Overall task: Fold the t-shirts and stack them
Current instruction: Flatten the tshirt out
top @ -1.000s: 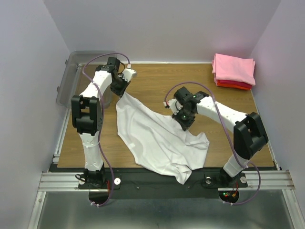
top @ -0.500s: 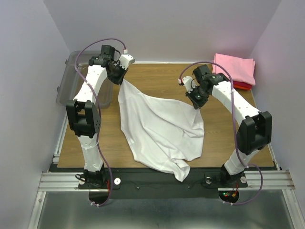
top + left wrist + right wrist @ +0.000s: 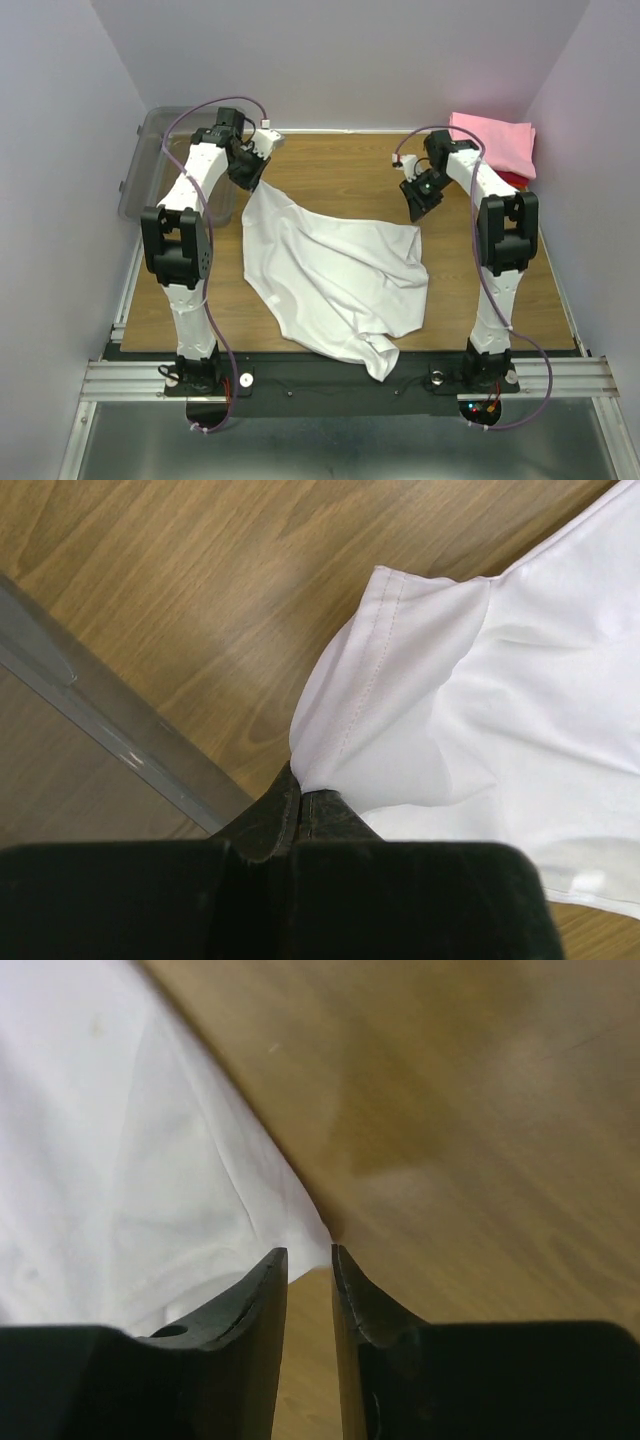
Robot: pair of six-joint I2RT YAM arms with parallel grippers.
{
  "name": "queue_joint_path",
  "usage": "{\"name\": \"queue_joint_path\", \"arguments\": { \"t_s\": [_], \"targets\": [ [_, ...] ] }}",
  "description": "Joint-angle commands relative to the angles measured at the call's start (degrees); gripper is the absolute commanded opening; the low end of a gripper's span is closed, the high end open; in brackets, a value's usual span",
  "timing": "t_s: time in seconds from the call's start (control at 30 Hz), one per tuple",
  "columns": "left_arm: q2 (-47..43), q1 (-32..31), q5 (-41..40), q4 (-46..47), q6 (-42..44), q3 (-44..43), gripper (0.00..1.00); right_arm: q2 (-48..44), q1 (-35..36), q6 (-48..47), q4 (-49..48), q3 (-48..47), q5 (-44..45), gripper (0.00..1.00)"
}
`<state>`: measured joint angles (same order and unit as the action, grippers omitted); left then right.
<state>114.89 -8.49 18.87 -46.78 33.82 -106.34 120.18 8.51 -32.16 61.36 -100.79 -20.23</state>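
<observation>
The white t-shirt [image 3: 335, 275] is plain all over. The pink t-shirt [image 3: 495, 140] is plain too; of the red t-shirt [image 3: 513, 179] only a thin edge shows. The tabletop [image 3: 340, 180] is brown with wood grain, and the bin [image 3: 140, 180] is clear grey.

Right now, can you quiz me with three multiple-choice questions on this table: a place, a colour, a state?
1. Where does the folded pink t-shirt lie? A) near left corner B) far right corner of the table C) on the floor
2. What colour is the spread t-shirt? A) white B) green C) black
3. The left hand is: A) wide open B) shut on the spread t-shirt C) out of sight
Answers: 1 B, it sits at the far right; 2 A, plain white cloth; 3 B, it pinches the hem.
</observation>
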Motion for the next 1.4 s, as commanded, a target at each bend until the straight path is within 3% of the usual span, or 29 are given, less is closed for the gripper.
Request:
{"name": "queue_joint_path", "arguments": {
  "t_s": [0.0,0.13,0.37,0.9,1.37],
  "targets": [
    [1.03,0.32,0.2,0.55,0.54,-1.49,0.0,4.52,-3.58,-0.18,-0.28,-10.02,-2.54,0.37],
    [2.35,0.32,0.02,0.55,0.54,-2.2,0.0,6.38,-5.79,0.52,0.51,-15.04,-4.55,0.49],
    [4.2,0.32,-0.15,0.29,0.54,-2.73,0.0,6.99,-5.7,-2.81,4.63,-12.41,-10.09,0.51],
    [5.17,0.32,-0.24,1.17,0.37,-1.24,0.0,2.34,-5.09,-2.47,1.83,-0.46,-8.69,0.46],
    [5.69,0.32,-0.94,1.08,0.54,-0.53,0.0,-3.99,0.01,-4.23,-4.14,3.58,0.09,0.4]
  ]
}}
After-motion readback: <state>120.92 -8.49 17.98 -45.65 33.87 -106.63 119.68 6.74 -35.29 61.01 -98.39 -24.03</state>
